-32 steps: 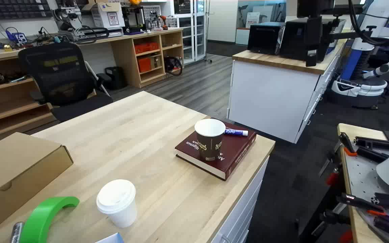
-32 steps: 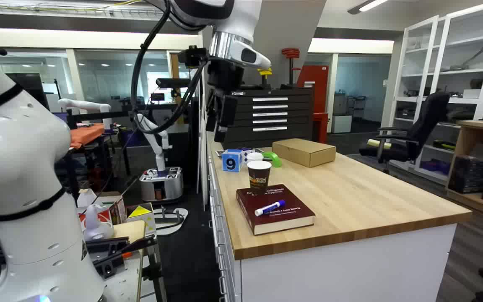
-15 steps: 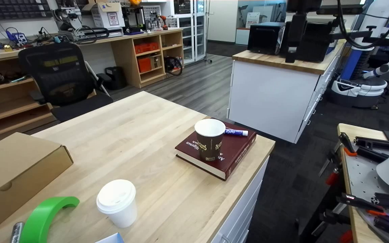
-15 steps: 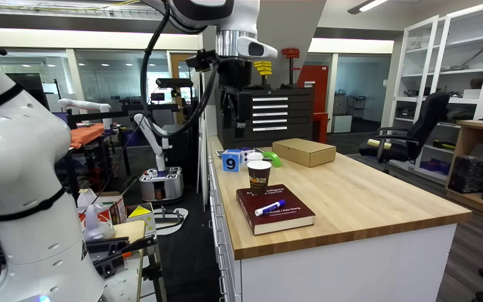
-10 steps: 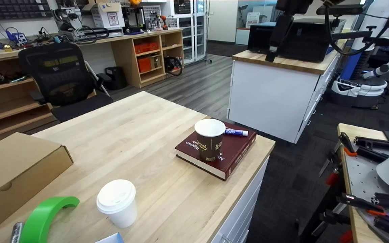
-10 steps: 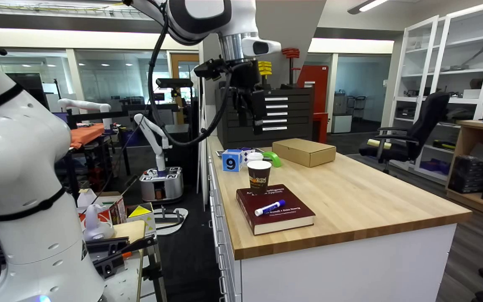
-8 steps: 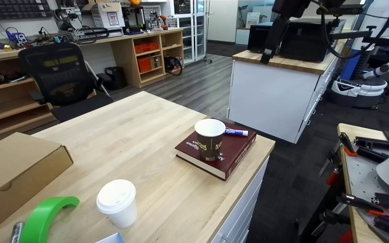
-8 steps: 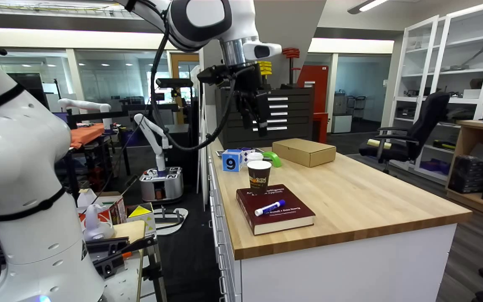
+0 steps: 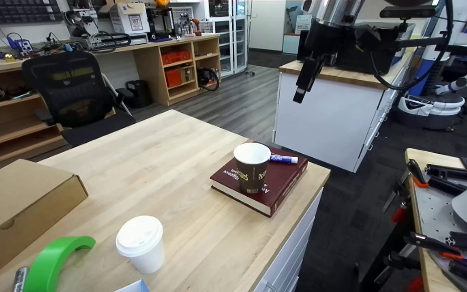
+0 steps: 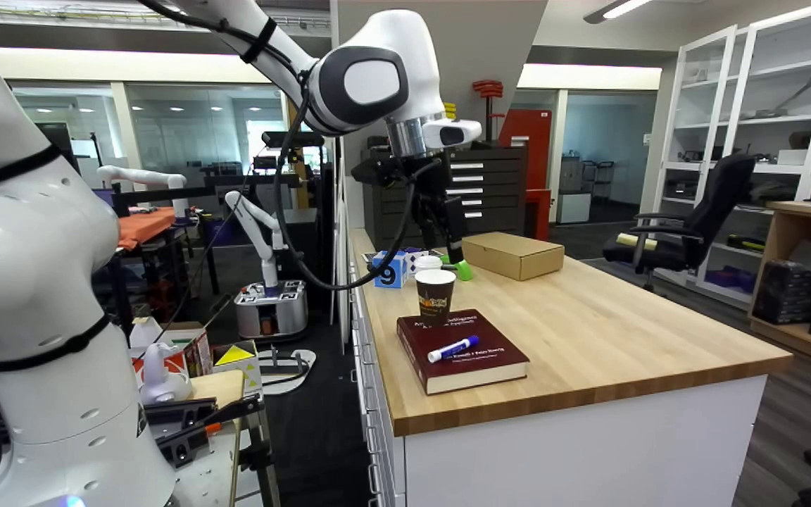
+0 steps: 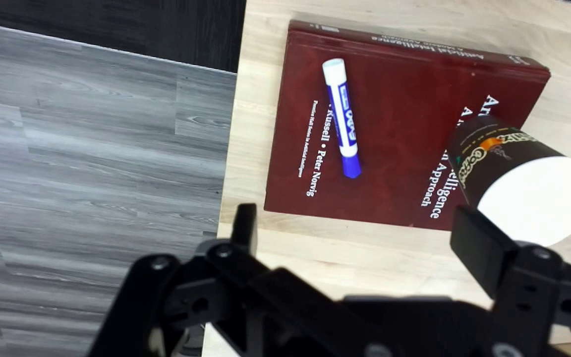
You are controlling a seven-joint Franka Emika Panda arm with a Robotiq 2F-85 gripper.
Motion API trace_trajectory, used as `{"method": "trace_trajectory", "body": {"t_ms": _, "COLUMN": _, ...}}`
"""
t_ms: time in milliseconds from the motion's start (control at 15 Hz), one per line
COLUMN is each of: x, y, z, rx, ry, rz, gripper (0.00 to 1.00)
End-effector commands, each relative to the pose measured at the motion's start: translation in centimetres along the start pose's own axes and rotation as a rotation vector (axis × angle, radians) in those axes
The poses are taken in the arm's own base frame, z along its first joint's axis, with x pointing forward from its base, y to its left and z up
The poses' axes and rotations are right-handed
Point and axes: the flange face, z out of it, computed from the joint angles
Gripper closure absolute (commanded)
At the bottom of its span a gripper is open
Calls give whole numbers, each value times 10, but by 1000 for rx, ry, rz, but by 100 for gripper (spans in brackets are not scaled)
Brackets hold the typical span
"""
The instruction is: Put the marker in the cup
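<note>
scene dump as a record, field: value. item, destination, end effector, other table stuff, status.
item: marker, white and blue, lying on the dark red book
destination: cup, brown outside, white inside, upright on the same book, apart from the marker
end effector: claw, open, holding nothing, touching neither marker nor cup
other: white lidded cup, green arch, cardboard box, all on the table
status: marker not yet in cup

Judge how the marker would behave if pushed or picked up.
The marker may roll if pushed: it looks round and lies on its side on the book. It is probably stiff and light, being straight and slim. It might also slide, as the book looks smooth.
</note>
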Motion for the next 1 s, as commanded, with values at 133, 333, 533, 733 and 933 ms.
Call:
{"method": "trace_trajectory", "body": {"t_ms": 133, "x": 14, "y": -10, "z": 35, "rx": -43, "ry": -35, "rz": 6, "gripper": 0}}
{"method": "trace_trajectory", "body": {"t_ms": 333, "x": 16, "y": -14, "z": 51, "rx": -57, "ry": -65, "rz": -5, "gripper": 0}}
{"method": "trace_trajectory", "body": {"t_ms": 533, "x": 18, "y": -18, "z": 61, "rx": -58, "ry": -89, "rz": -26, "gripper": 0}}
{"method": "trace_trajectory", "body": {"t_ms": 733, "x": 14, "y": -16, "z": 62, "rx": -45, "ry": -105, "rz": -38, "gripper": 0}}
{"method": "trace_trajectory", "body": {"t_ms": 933, "x": 15, "y": -19, "z": 65, "rx": -43, "ry": -108, "rz": -42, "gripper": 0}}
